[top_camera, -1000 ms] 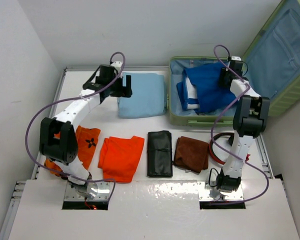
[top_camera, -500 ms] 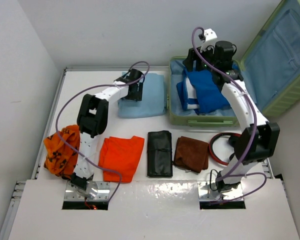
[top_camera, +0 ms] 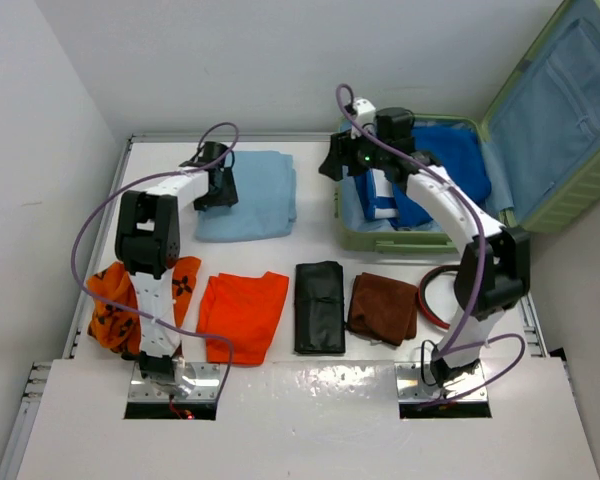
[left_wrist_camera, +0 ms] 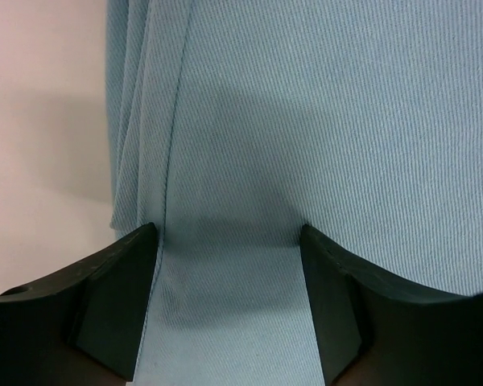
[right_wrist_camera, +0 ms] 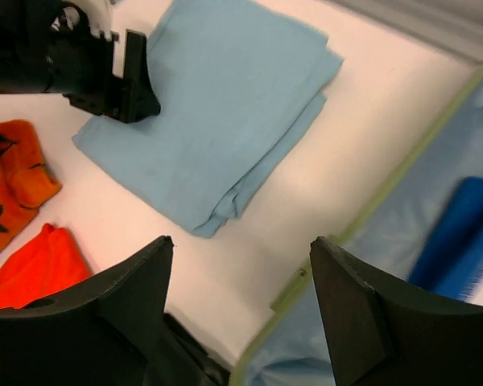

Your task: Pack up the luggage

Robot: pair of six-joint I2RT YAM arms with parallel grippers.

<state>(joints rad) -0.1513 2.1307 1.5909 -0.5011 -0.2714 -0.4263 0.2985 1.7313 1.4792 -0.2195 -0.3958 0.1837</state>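
1. Your luggage sits at the far right of the table. It is a light-green hard-shell suitcase with ribbed sides, lying open, and it is much the biggest thing there.
2. Its lid stands up and leans away to the right, showing the pale blue fabric lining.
3. A royal-blue garment with white stripes lies inside the lower half.
4. Your left gripper is down on the left part of the folded light-blue cloth. Its jaws are parted and the cloth lies flat between the fingers; nothing is pinched yet.
5. Your right gripper hangs partly open over the suitcase's left wall, and it holds nothing.
6. Compared with half a second ago, the light-blue cloth has slid left, away from the suitcase.
7. The left gripper has moved with it, staying on the cloth's left side.
8. The right gripper has swung left, from above the suitcase's back edge out over its left rim.
9. More of the blue garment now shows in the back right of the case.
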